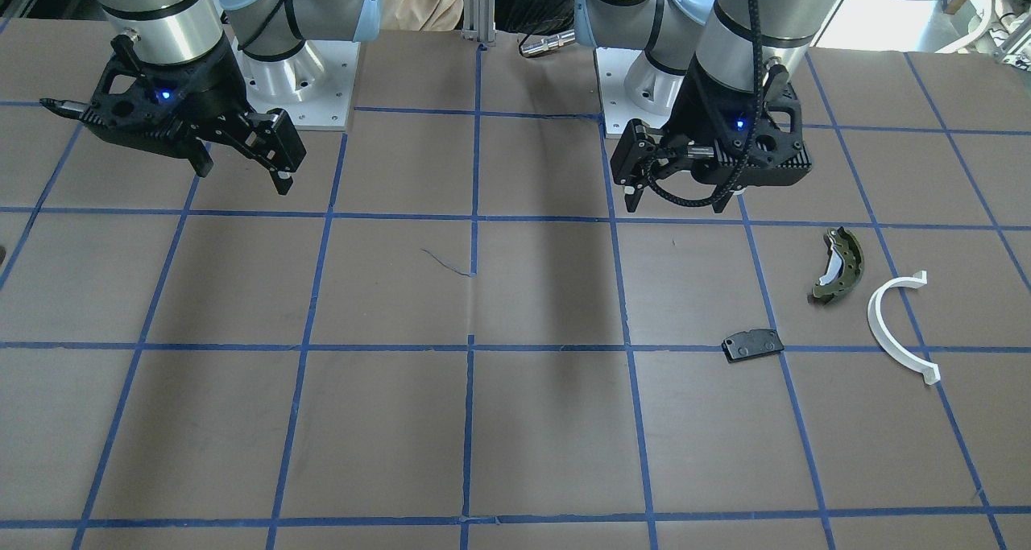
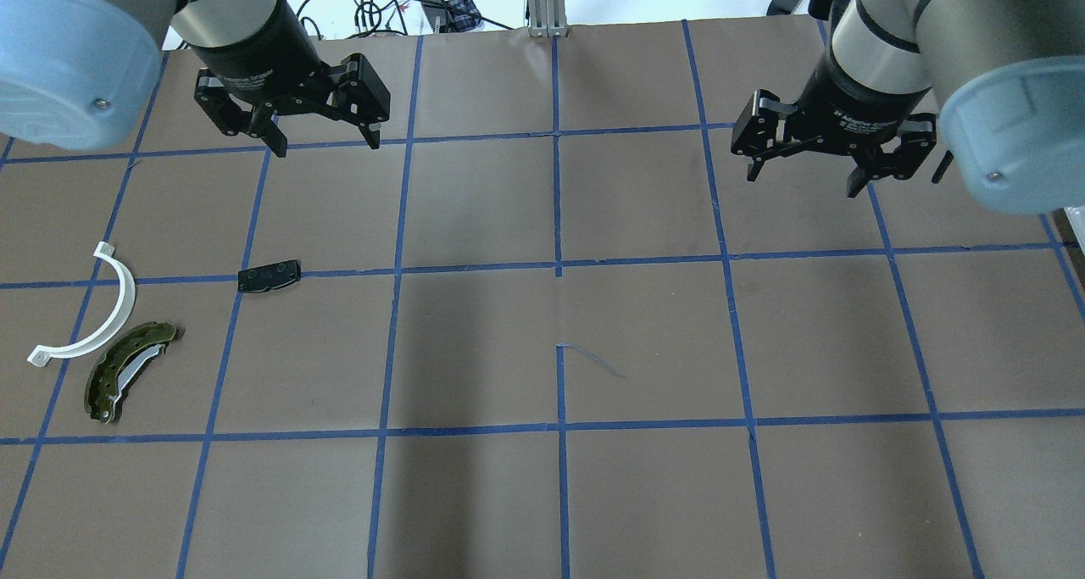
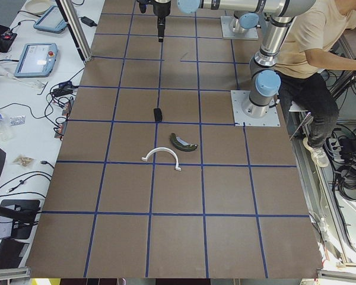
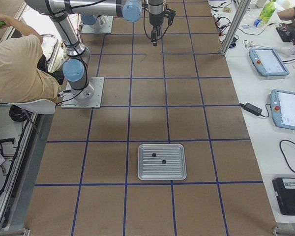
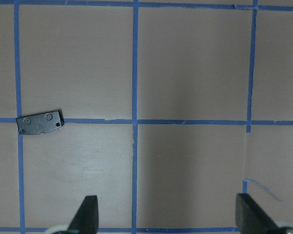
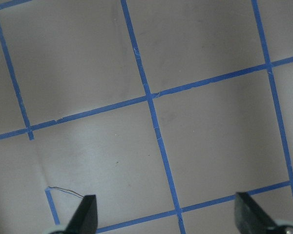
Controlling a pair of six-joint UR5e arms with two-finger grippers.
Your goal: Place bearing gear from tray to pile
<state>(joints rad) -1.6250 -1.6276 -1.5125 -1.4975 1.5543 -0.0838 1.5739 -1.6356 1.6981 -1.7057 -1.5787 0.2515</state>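
A ribbed metal tray (image 4: 162,176) shows whole only in the exterior right view, at the table's near end. Two small dark parts (image 4: 153,155) lie on it, too small to tell which is the bearing gear. The pile lies on the robot's left side: an olive brake shoe (image 2: 127,371), a white half-ring (image 2: 93,312) and a black pad plate (image 2: 269,275), each lying apart. My left gripper (image 2: 326,145) is open and empty above the table, to the right of the pad plate (image 5: 40,122). My right gripper (image 2: 801,182) is open and empty over bare table, far from the tray.
The brown table has a blue tape grid (image 2: 558,265). A seated person (image 4: 19,64) is beside the robot bases. Tablets and cables lie on the side bench (image 4: 285,108). The pile also shows in the front view: brake shoe (image 1: 838,266), half-ring (image 1: 894,328), pad plate (image 1: 751,345).
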